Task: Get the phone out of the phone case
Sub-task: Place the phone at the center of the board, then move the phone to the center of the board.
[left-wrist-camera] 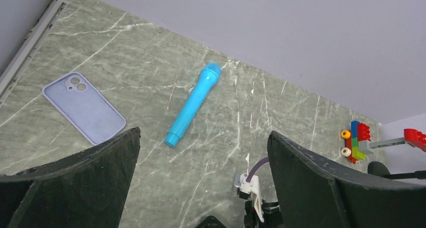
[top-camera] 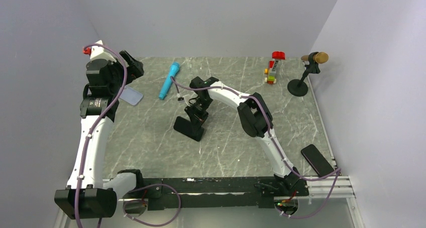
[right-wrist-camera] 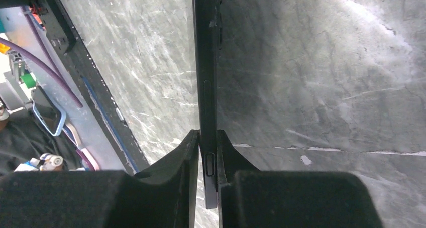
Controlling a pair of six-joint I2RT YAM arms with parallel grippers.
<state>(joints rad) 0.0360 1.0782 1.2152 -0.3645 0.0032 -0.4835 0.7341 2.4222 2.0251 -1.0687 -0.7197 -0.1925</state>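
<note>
The pale blue-grey phone case (top-camera: 131, 95) lies flat and empty on the table at the back left, its camera cutout showing in the left wrist view (left-wrist-camera: 84, 107). My left gripper (top-camera: 134, 67) is open and empty above the table just behind the case, its fingers (left-wrist-camera: 75, 183) wide apart. My right gripper (top-camera: 199, 112) is shut on the black phone (top-camera: 189, 129), holding it on edge with its lower end at the table near the middle. In the right wrist view the phone (right-wrist-camera: 206, 62) stands edge-on between the fingertips (right-wrist-camera: 188, 157).
A blue toy microphone (top-camera: 169, 81) lies right of the case. A toy brick figure (top-camera: 273, 70) and a small stand with a brown-headed microphone (top-camera: 304, 75) are at the back right. Another black slab (top-camera: 317, 160) lies at the front right edge.
</note>
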